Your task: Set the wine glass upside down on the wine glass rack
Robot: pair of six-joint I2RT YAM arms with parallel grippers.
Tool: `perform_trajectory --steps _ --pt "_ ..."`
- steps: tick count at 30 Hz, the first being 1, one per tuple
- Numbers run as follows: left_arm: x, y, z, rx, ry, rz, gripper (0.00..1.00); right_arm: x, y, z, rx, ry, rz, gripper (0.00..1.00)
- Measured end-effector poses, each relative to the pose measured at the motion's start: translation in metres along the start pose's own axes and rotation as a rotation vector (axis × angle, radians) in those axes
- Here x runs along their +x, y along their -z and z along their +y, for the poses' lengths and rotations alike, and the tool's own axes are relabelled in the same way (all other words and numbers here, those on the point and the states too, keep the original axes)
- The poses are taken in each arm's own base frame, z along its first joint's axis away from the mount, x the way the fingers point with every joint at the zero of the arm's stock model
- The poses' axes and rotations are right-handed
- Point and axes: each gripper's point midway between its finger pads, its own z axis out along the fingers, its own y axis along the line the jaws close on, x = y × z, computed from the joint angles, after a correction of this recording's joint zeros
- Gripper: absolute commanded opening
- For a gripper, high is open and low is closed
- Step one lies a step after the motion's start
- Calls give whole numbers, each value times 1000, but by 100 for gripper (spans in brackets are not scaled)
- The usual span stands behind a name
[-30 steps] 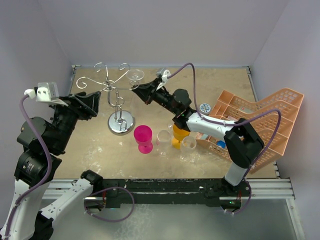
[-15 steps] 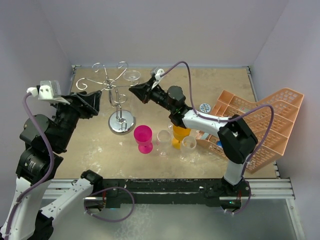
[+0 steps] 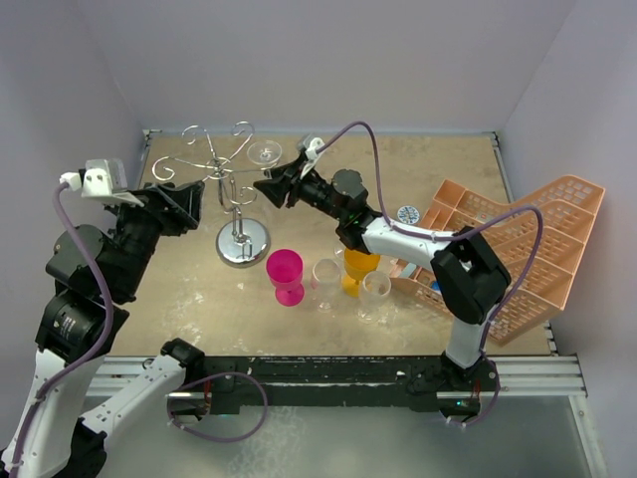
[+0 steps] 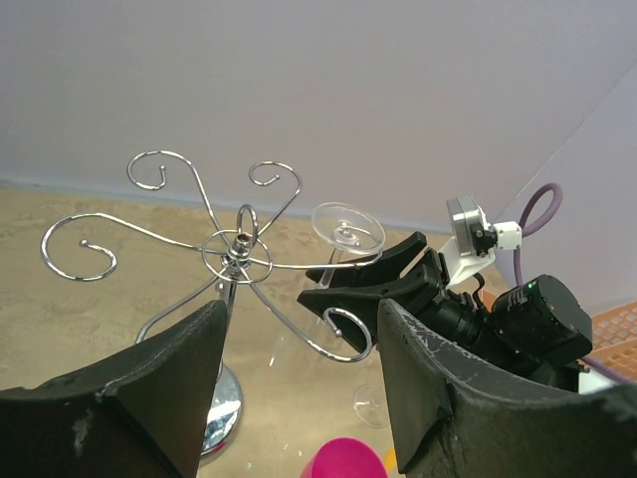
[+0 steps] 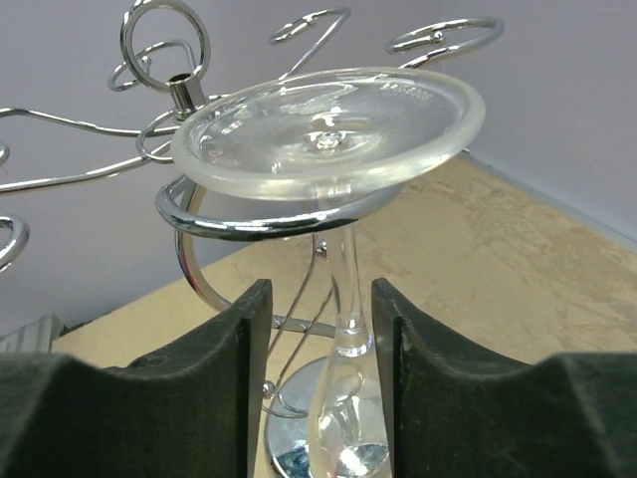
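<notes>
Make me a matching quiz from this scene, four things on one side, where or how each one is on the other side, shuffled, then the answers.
1 clear wine glass
2 pink goblet
3 peach crate
4 right gripper

A at the table's right side
B jaws apart, either side of the glass stem
C hanging foot-up in a scroll arm of the rack
D standing near the rack base

Pairs: 1-C, 2-D, 3-A, 4-B
</notes>
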Motion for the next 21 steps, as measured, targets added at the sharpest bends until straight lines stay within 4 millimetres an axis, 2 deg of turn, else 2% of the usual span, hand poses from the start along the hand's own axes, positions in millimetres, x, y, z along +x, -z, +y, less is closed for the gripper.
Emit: perform_trajectory --steps 5,10,15,21 --pt "4 -2 1 -5 -4 14 61 3 7 0 9 -7 10 63" --pt "6 -3 1 -7 -6 19 64 -2 17 2 27 -8 7 69" --pt "8 -2 2 -10 -9 30 66 -25 32 4 65 -2 -23 71" --pt "10 -1 2 -9 -10 41 66 -62 61 9 140 -10 -51 70"
